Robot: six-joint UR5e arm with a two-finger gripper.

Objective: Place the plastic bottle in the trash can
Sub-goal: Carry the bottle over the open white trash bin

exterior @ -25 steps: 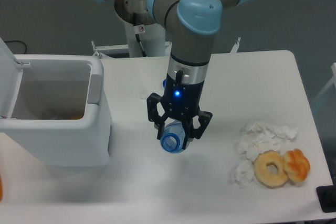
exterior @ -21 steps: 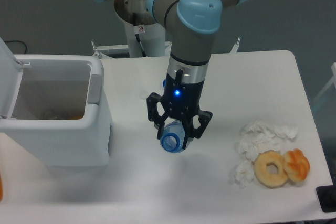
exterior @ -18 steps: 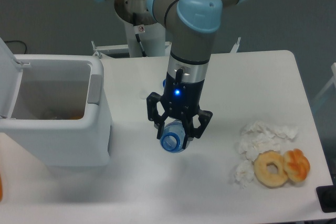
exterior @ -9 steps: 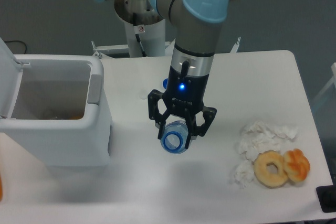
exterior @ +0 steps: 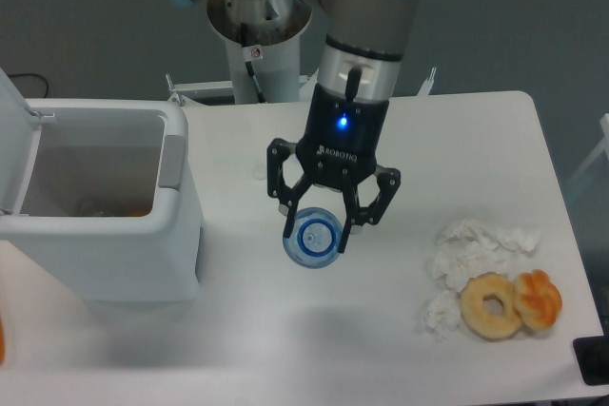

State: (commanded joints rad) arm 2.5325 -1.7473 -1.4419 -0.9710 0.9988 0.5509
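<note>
Above the white table (exterior: 476,140), black fingers (exterior: 288,227) clench the plastic bottle (exterior: 314,237) — clear, blue-tinted, round-mouthed.

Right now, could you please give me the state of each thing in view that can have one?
plastic bottle: capless, held in the hand, lifted off the table, mouth facing the camera.
hand: shut on the plastic bottle, blue light lit.
trash can: lid open, some contents at the bottom.
doughnut: whole, lying flat on the table.
crumpled tissues: loose, lying beside the doughnut.
</note>
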